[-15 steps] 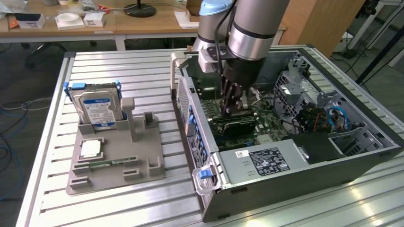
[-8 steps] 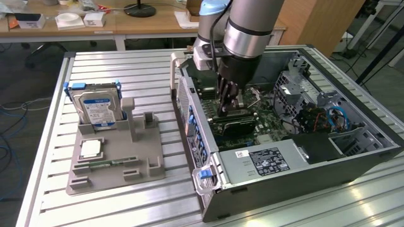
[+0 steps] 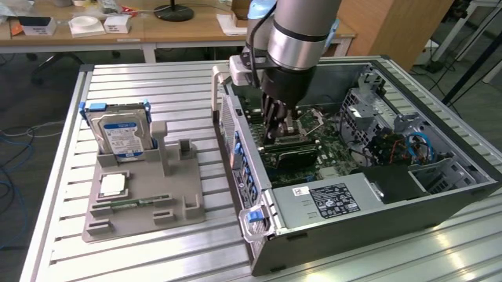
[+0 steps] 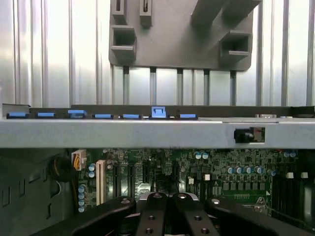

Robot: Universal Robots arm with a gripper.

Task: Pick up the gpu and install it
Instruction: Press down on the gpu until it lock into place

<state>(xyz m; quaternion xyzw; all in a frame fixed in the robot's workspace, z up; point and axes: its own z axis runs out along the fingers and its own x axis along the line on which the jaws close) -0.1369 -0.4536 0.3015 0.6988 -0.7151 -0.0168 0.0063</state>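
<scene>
Ribbed aluminium worktop (image 3: 141, 247) is carrying an open black PC case (image 3: 408, 200), frame centre; black pincer (image 3: 276, 130), pressed together, is reaching down inside over green motherboard (image 4: 221, 172).

green motherboard (image 4: 211, 172), grey holder (image 3: 145, 200), blue-white hard drive (image 3: 119, 136)

gpu (image 3: 292, 155) | dark flat card | on motherboard inside case
</scene>
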